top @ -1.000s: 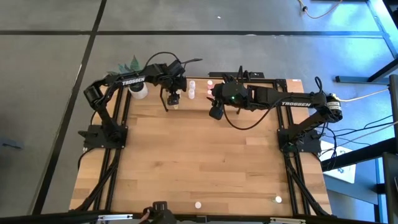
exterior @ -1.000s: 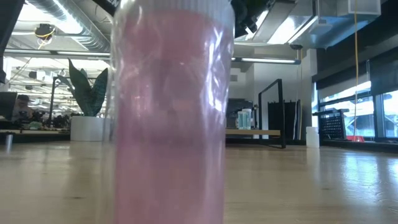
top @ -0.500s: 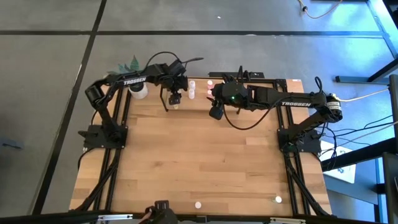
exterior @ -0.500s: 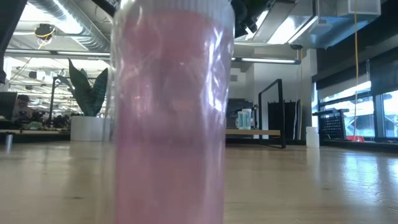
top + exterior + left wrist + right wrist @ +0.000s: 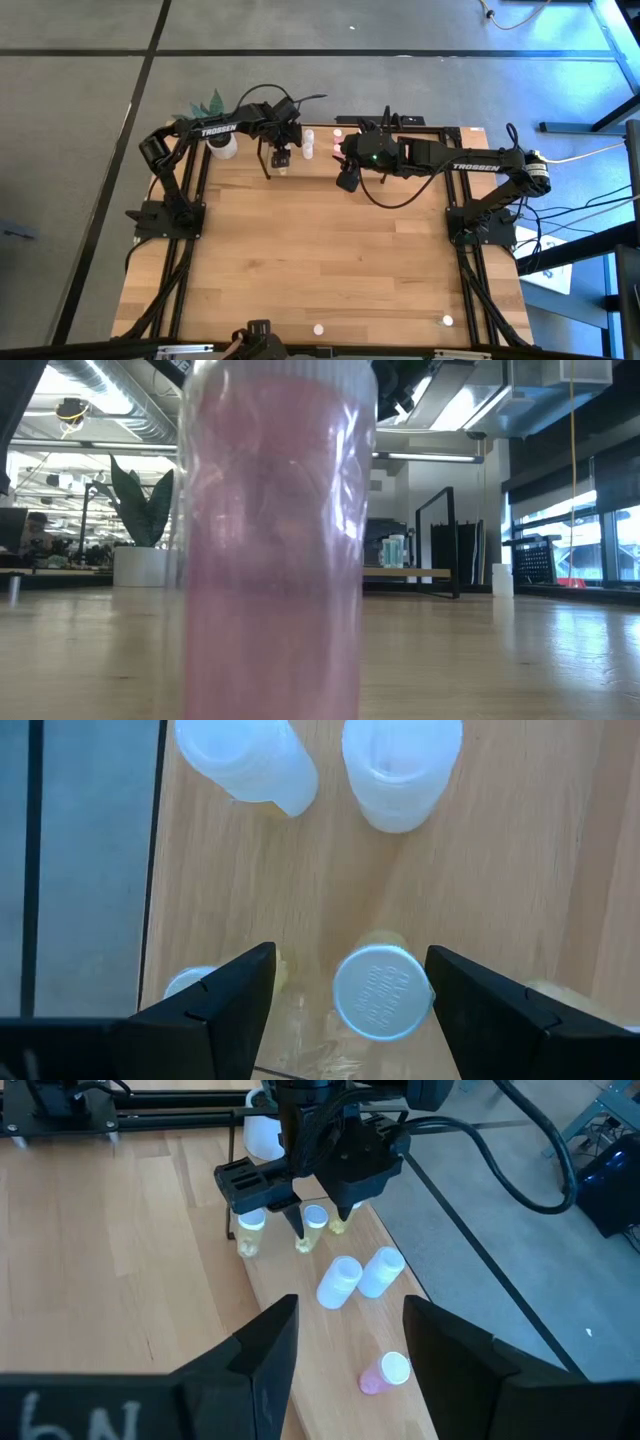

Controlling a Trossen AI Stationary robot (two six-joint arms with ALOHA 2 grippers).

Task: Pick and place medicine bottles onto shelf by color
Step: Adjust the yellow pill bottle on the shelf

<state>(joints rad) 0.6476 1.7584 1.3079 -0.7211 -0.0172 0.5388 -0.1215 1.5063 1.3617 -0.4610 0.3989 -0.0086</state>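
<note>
High view: I see both arms reaching to the far edge of the bench [image 5: 320,260]. My left end effector [image 5: 282,158] hangs over the shelf [image 5: 300,150] beside the white plant pot [image 5: 224,147]; my right end effector [image 5: 347,180] sits nearby, just past a few pale bottles [image 5: 309,139]. From up here the bottles are small, some white and some pinkish, and I cannot tell the finger gaps. Two more small bottles [image 5: 318,329] stand at the near edge, well apart from the rest.

Low view: a pink bottle [image 5: 272,540] stands right against the lens and blocks the middle. Behind it I make out only the plant [image 5: 145,505], its white pot and the room. Neither end effector is readable here.

Left wrist view: my left fingers [image 5: 215,1000] stand wide, straddling a yellowish bottle with a white cap [image 5: 380,992]; a gap shows only on the left side, so nothing is gripped. Two white bottles [image 5: 400,765] lie beyond on the wooden board. Another cap is cut off at the frame edge.

Right wrist view: my right fingers [image 5: 262,1345] are parted and empty. Ahead, the left end effector [image 5: 318,1215] hovers over three yellowish bottles [image 5: 250,1230]; two white bottles [image 5: 340,1280] lie nearer, and a pink bottle standing upright nearest.
</note>
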